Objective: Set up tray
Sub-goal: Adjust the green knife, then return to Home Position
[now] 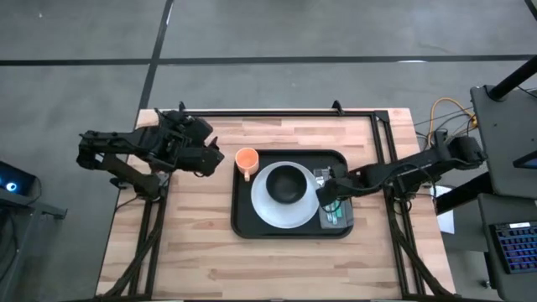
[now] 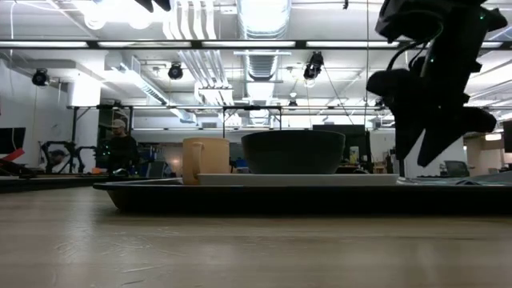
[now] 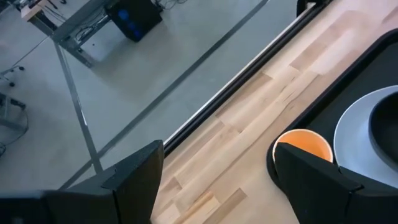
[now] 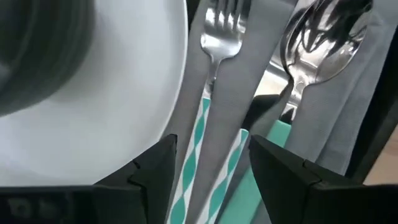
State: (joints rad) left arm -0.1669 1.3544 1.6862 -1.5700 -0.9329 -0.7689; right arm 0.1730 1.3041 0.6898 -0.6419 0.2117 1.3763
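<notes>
The black tray (image 1: 243,222) lies mid-table. On it a white plate (image 1: 268,210) carries a black bowl (image 1: 288,183), and an orange cup (image 1: 246,159) stands at the tray's far left corner. A fork (image 4: 214,50), a spoon (image 4: 317,37) and a further teal-and-white handle (image 4: 231,163) lie on a grey napkin (image 1: 337,216) at the tray's right end. My right gripper (image 1: 330,200) hangs open just above the cutlery, its fingers on either side of the teal-and-white handles, touching nothing; the low view shows its tips (image 2: 424,156) clear of the tray. My left gripper (image 1: 216,157) is open above the table, left of the cup.
Bare wood lies left of the tray and along the table's near edge (image 1: 252,268). A black frame rail (image 1: 277,113) runs along the far edge. Cables and equipment (image 1: 503,126) stand beyond the right edge. In the low view a person (image 2: 122,148) shows far off in the room.
</notes>
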